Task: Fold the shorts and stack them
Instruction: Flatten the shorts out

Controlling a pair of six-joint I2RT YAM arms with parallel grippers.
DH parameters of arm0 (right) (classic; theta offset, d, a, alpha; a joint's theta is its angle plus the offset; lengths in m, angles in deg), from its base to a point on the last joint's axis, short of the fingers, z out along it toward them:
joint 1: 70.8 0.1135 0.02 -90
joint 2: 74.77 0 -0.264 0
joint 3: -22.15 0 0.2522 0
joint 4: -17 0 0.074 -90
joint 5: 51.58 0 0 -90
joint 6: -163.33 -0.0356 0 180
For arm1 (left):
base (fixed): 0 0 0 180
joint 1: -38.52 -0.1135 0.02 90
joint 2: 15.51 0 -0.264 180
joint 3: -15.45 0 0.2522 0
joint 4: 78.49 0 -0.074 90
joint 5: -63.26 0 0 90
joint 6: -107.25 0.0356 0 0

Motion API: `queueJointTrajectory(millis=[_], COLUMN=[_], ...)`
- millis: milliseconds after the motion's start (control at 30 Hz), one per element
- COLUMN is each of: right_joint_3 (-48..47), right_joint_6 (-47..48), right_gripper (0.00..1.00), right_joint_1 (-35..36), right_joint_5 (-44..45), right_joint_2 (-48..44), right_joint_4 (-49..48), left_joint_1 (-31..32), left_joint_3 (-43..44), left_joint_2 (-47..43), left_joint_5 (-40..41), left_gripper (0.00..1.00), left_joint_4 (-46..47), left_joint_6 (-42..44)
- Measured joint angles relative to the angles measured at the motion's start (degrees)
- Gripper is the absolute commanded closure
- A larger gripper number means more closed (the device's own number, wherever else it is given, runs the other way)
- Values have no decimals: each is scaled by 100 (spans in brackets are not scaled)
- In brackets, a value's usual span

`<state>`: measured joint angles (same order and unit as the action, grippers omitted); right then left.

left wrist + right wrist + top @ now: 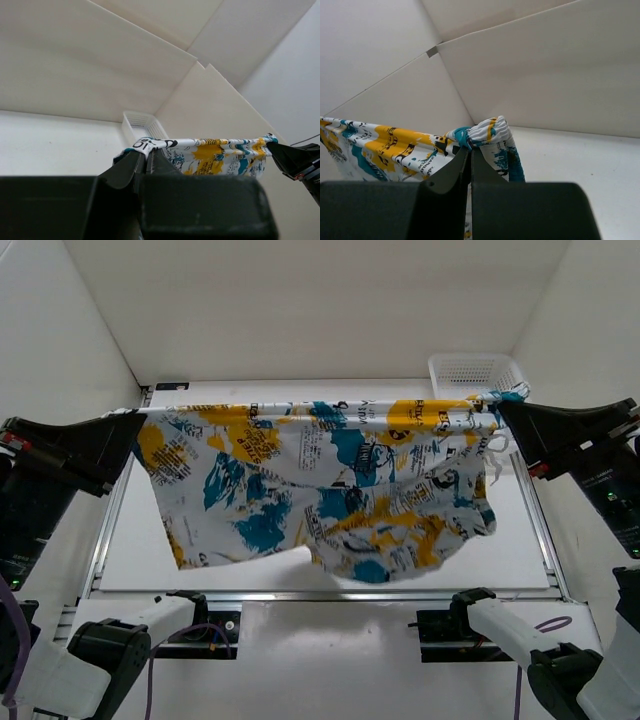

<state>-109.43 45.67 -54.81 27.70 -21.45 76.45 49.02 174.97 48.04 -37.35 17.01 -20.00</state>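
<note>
The shorts, white with yellow and teal patches and black lettering, hang spread out in the air above the table, one side edge stretched taut along the top. My left gripper is shut on the corner of a leg hem, seen in the left wrist view. My right gripper is shut on one end of the waistband, seen in the right wrist view. The shorts run from the left fingers across to the right gripper. The bunched elastic end sits just above the right fingers. The other leg hangs loose above the table.
A white plastic mesh basket stands at the back right of the white table; it also shows in the left wrist view. White walls enclose the table on three sides. The arm bases sit along the near edge.
</note>
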Motion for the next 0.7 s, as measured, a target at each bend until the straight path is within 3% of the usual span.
queueJointTrajectory(millis=[167, 333, 467, 700], right_joint_3=[131, 1056, 1882, 2249], right_joint_6=[15, 179, 317, 317], right_gripper=[100, 100, 100, 100], right_joint_1=[0, 0, -24, -26], right_joint_5=[166, 713, 973, 957], right_joint_2=[114, 662, 1672, 4579], right_joint_4=[116, -76, -367, -1126], left_joint_1=[0, 0, -247, -758], left_joint_3=[-157, -1049, -1368, -1388], left_joint_2=[162, 758, 2083, 4896], left_joint_5=[-31, 352, 623, 643], left_gripper=[90, 90, 90, 90], left_joint_4=[68, 393, 664, 798], left_joint_6=[83, 203, 385, 487])
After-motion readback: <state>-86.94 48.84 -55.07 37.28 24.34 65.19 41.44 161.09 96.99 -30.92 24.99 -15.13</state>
